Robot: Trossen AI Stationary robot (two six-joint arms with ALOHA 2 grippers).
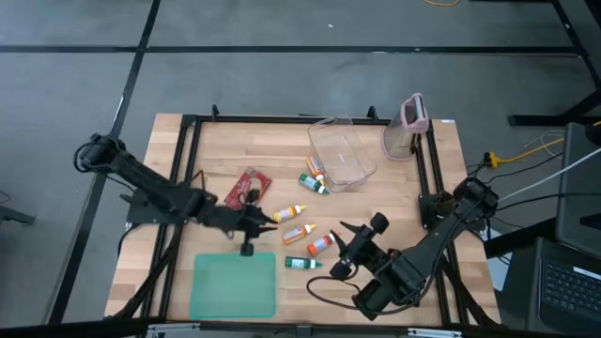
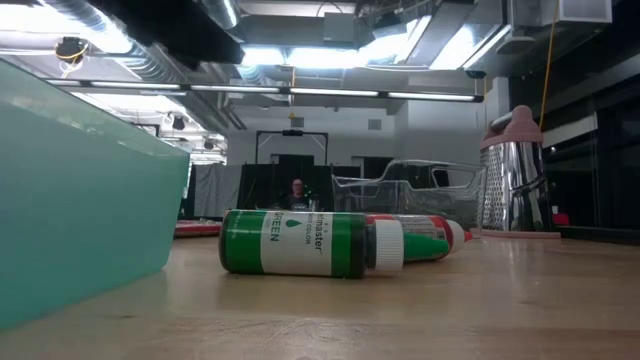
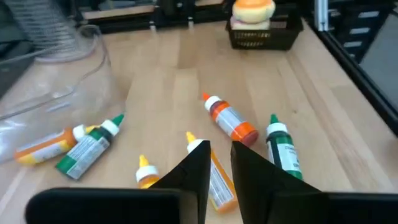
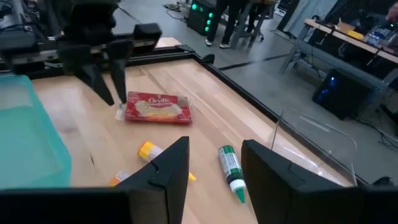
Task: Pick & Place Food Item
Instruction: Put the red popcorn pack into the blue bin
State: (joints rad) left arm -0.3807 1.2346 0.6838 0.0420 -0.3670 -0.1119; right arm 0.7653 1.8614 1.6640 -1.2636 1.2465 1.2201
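Several small squeeze bottles lie on their sides on the wooden table: a yellow-capped one (image 1: pixel 289 213), an orange one (image 1: pixel 299 232), a red-orange one (image 1: pixel 322 244) and a green one (image 1: pixel 303 264). A red popcorn packet (image 1: pixel 247 186) lies flat to their left. My left gripper (image 1: pixel 266 222) is narrowly open, and in its wrist view (image 3: pixel 217 165) its fingers stand just over the orange bottle (image 3: pixel 219 183). My right gripper (image 1: pixel 340 252) is partly open and empty beside the red-orange bottle, and also shows in its wrist view (image 4: pixel 214 162).
A teal bin (image 1: pixel 234 284) stands at the near edge. A clear plastic container (image 1: pixel 343 152) stands at the back, with an orange bottle (image 1: pixel 315 169) and a green bottle (image 1: pixel 316 186) beside it. A metal grater (image 1: pixel 410 122) stands at the back right. People show in the room beyond.
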